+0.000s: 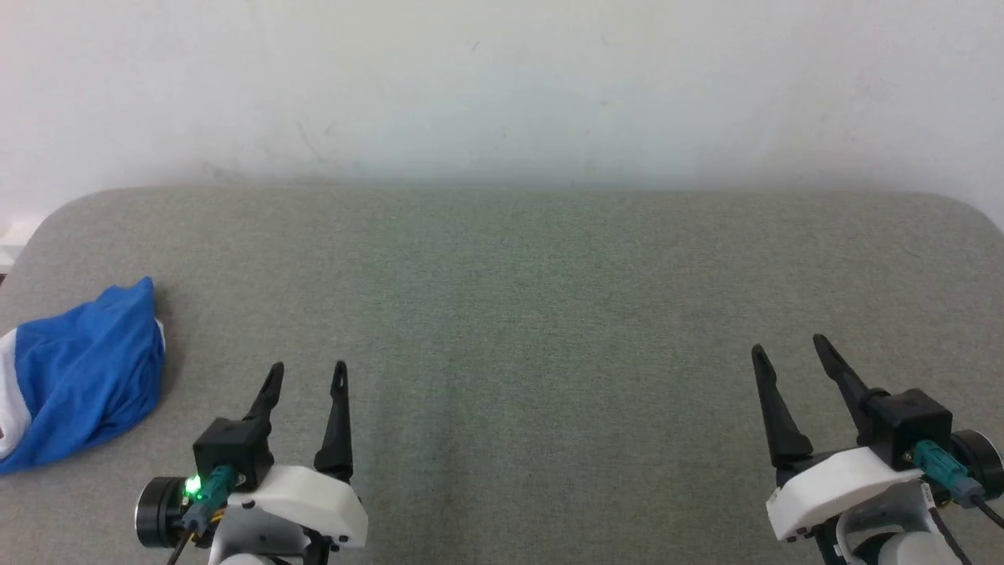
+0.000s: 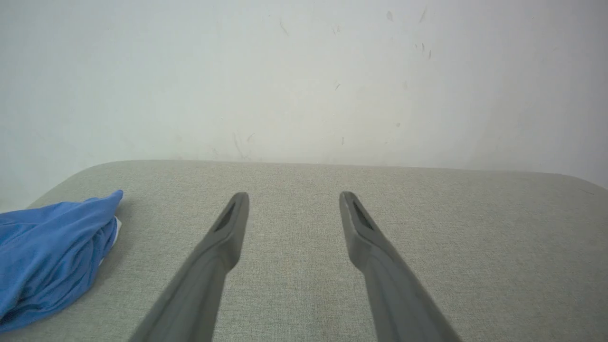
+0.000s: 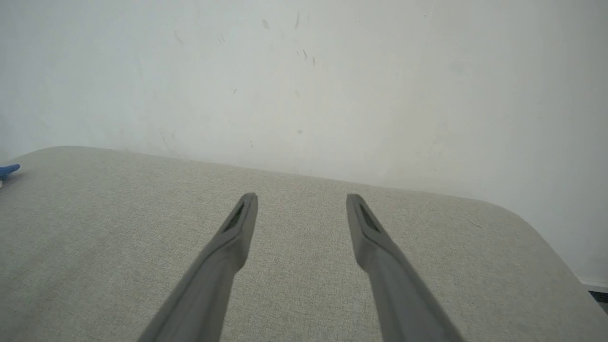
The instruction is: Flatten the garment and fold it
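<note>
One crumpled blue garment (image 1: pixel 82 377) with a white stripe lies in a heap on a grey fabric-covered surface (image 1: pixel 510 298), a little to the left of the left hand (image 1: pixel 307 366) without touching it, and far to the left of the right hand (image 1: pixel 788 344). The two robot hands sit over the near part of the surface, well apart from each other, each with its two dark fingers (image 1: pixel 337 416) spread wide and holding nothing. One pale wall (image 1: pixel 502 86) stands beyond both hands.
</note>
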